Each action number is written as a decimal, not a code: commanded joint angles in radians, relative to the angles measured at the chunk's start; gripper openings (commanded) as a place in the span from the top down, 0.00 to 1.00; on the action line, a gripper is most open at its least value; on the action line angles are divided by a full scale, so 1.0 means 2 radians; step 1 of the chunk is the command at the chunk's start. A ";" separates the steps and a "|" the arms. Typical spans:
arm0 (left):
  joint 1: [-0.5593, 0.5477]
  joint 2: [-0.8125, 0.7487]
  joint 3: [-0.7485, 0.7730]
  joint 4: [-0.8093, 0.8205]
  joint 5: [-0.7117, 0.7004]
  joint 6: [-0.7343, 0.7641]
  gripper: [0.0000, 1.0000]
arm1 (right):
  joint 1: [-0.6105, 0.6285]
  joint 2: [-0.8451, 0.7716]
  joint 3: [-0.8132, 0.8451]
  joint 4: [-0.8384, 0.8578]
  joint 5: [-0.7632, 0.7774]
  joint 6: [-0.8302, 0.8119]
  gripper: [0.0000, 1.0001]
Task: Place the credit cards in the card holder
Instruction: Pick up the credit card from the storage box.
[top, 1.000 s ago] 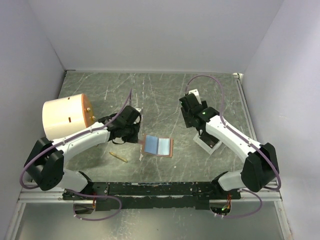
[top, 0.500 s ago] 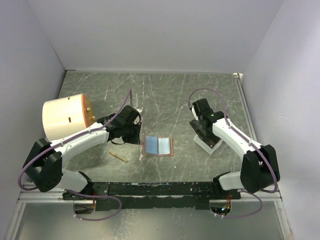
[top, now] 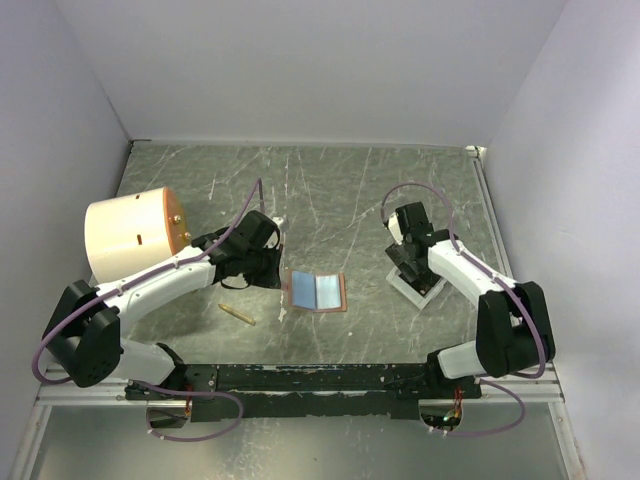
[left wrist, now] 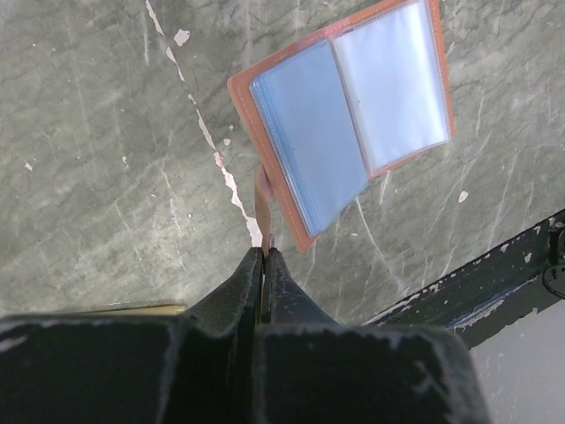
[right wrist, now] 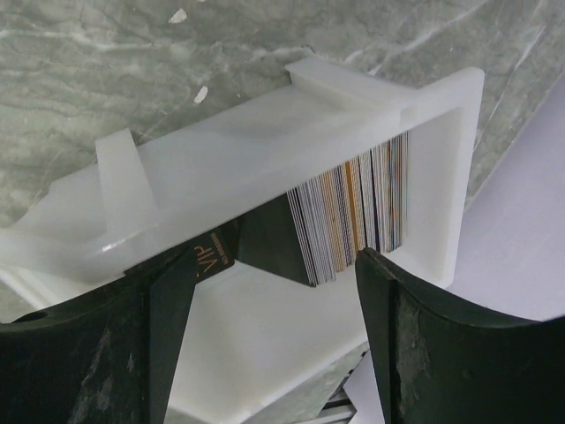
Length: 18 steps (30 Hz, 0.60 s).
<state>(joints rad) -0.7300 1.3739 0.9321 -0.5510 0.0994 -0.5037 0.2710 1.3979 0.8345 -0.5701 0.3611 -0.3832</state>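
Left fingers (left wrist: 234,291) are pinching the snap tab (left wrist: 262,194), steadying the open tan leather card holder (left wrist: 353,124) on the grey marbled bench (top: 330,190). Right fingers (right wrist: 168,309), spread, are straddling striped plastic credit cards (right wrist: 353,212) in the white plastic tray (right wrist: 265,150) on the right, ready to pull one.

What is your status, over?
Left gripper shut on tab of card holder, holder lying open. Right gripper open, flanking credit cards in white tray. Tray walls close beside stack.

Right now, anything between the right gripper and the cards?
Nothing visible. In the wrist view the right gripper is open, a finger on either side of the credit cards standing on edge in the white tray. The tray's wall lies beyond them, not in between.
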 commanded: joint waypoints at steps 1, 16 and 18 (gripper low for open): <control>0.002 -0.005 -0.003 0.005 0.014 0.008 0.93 | -0.001 0.008 -0.024 0.066 0.028 -0.026 0.27; 0.002 -0.003 -0.003 0.005 0.016 0.009 0.93 | -0.009 0.020 -0.051 0.136 0.088 -0.035 0.48; 0.003 -0.002 -0.002 0.005 0.016 0.009 0.93 | -0.011 0.021 -0.050 0.136 0.093 -0.035 0.53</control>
<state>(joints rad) -0.7300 1.3739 0.9321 -0.5510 0.1101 -0.5003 0.2661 1.4384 0.7403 -0.3508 0.5064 -0.4465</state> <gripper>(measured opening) 0.068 0.506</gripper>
